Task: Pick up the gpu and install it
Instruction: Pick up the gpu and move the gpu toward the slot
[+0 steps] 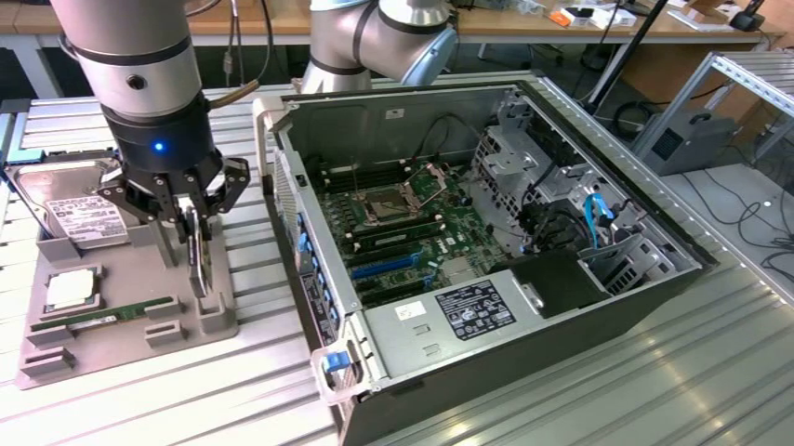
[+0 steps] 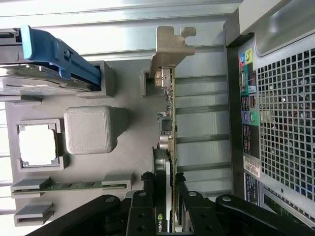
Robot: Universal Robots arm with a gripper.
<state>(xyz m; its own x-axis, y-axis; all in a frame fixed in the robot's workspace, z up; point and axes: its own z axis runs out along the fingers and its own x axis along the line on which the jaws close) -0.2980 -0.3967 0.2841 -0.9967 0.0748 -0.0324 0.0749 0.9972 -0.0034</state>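
**Claw [image 2: 164, 181] clamped on the upright gpu [image 2: 166, 123]**

Black fingers [image 2: 147, 196] stand narrow, closed on the card from both faces, one on the dark cooler, the other on the green board; the gpu stands on edge directly beneath the claw, silver bracket [image 2: 170, 49] at its far end, lower edge down at the grey holder tray [image 1: 112, 348]; it looks light, stiff and fragile, so a square hold near the top edge, clear of small parts, seems wise; beyond, toward the exterior view's right, lies the open computer case [image 1: 397, 111].
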